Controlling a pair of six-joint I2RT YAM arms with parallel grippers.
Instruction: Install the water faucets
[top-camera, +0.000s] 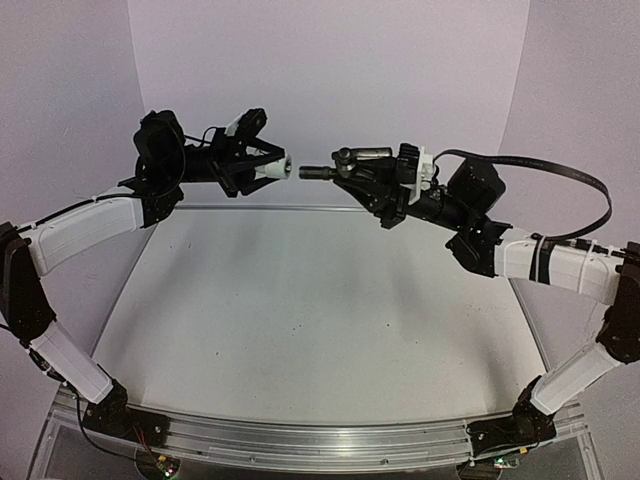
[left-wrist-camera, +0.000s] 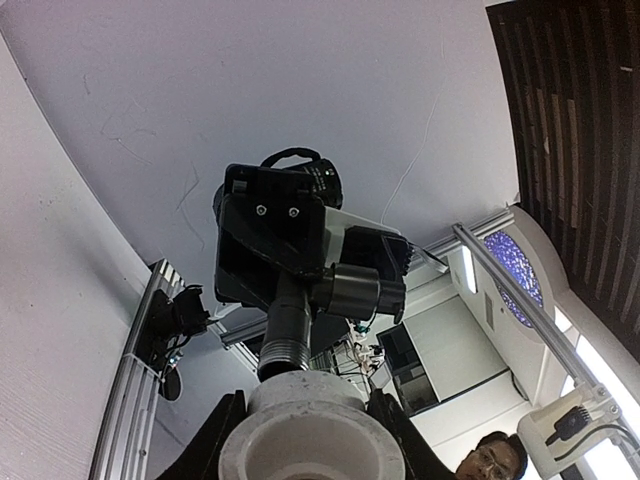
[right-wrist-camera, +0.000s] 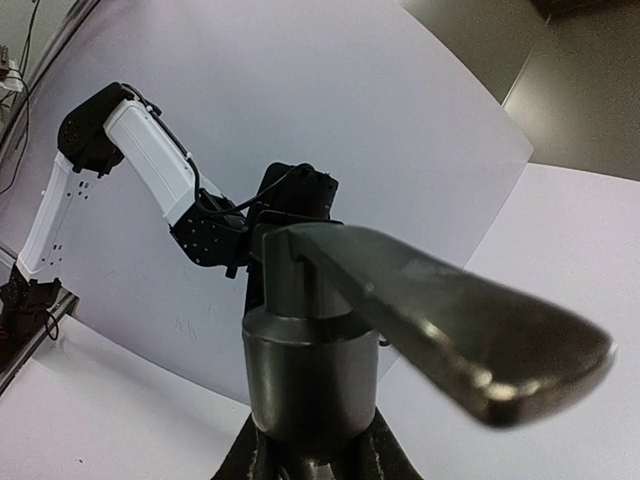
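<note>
Both arms are raised above the table, tips facing each other. My left gripper (top-camera: 270, 170) is shut on the short white cylinder fitting (top-camera: 279, 170), its open end pointing right. My right gripper (top-camera: 347, 176) is shut on the black faucet piece (top-camera: 320, 171), threaded end pointing left and lever handle (top-camera: 362, 154) on top. From above, a narrow gap separates the threads from the fitting. In the left wrist view the white fitting (left-wrist-camera: 310, 435) sits between my fingers (left-wrist-camera: 222, 440), with the threaded end (left-wrist-camera: 284, 348) just at its far mouth. The right wrist view is filled by the faucet body (right-wrist-camera: 310, 365) and its lever (right-wrist-camera: 455, 325).
The white tabletop (top-camera: 310, 310) lies well below both grippers, with white backdrop walls (top-camera: 330, 60) behind. An aluminium rail (top-camera: 310, 440) runs along the near edge. A black cable (top-camera: 570, 180) loops from the right arm. A person's head (left-wrist-camera: 492, 458) shows beyond the left gripper.
</note>
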